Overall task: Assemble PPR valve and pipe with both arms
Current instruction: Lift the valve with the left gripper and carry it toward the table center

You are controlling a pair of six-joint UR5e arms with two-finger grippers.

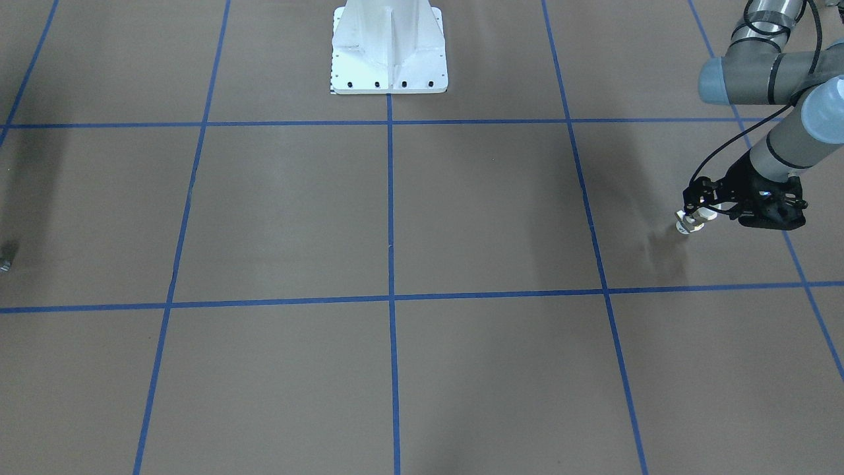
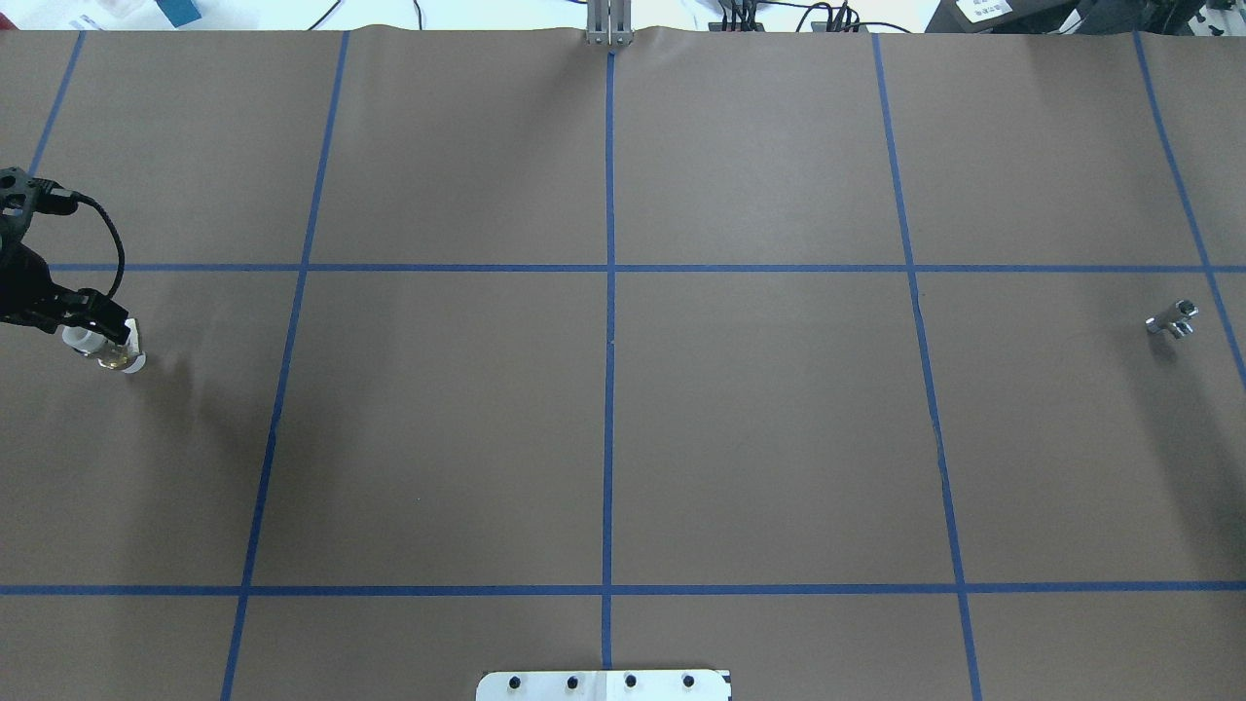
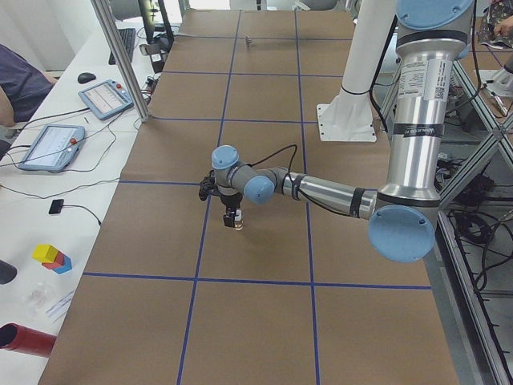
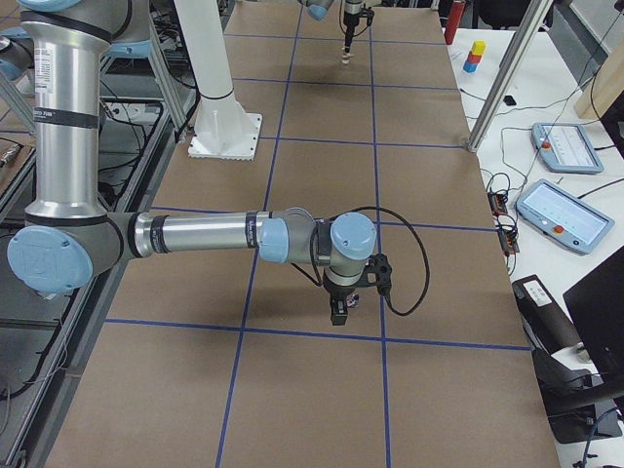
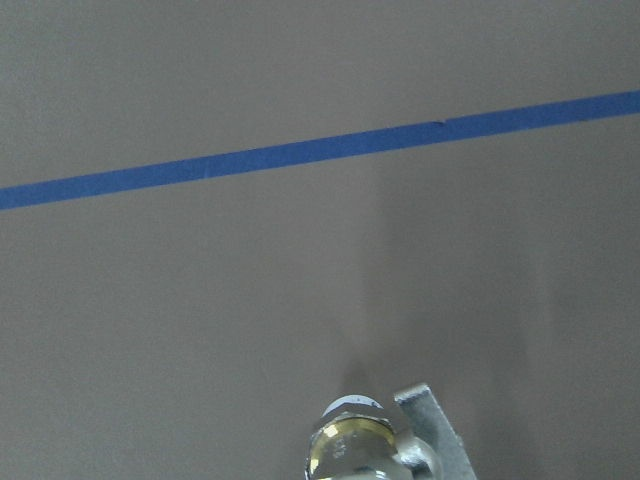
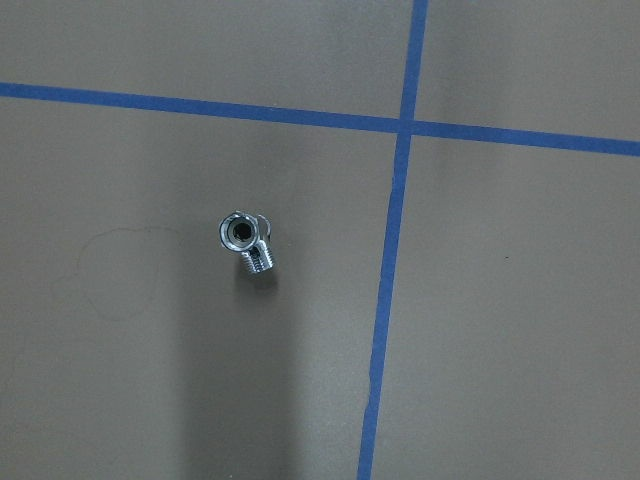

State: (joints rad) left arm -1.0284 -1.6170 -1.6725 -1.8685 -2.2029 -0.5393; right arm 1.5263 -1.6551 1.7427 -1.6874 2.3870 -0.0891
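My left gripper (image 1: 692,215) is still mostly open, closing on the PPR valve (image 1: 690,225), brass-coloured with white ends, at my far left. The gripper (image 2: 105,334) and valve (image 2: 121,359) also show in the overhead view. The valve (image 5: 352,446) sits at the bottom edge of the left wrist view. The pipe (image 2: 1171,319), a shiny silver T-shaped piece, lies on the table at my far right, and the right wrist view looks down on it (image 6: 246,240). My right gripper (image 4: 339,314) hangs over that area; I cannot tell if it is open or shut.
The white robot base (image 1: 389,53) stands at the table's middle edge. Blue tape lines (image 2: 609,292) divide the brown table cover into squares. A side bench with tablets (image 3: 104,98), a metal post (image 3: 120,60) and toy blocks (image 3: 51,257) runs along the far side.
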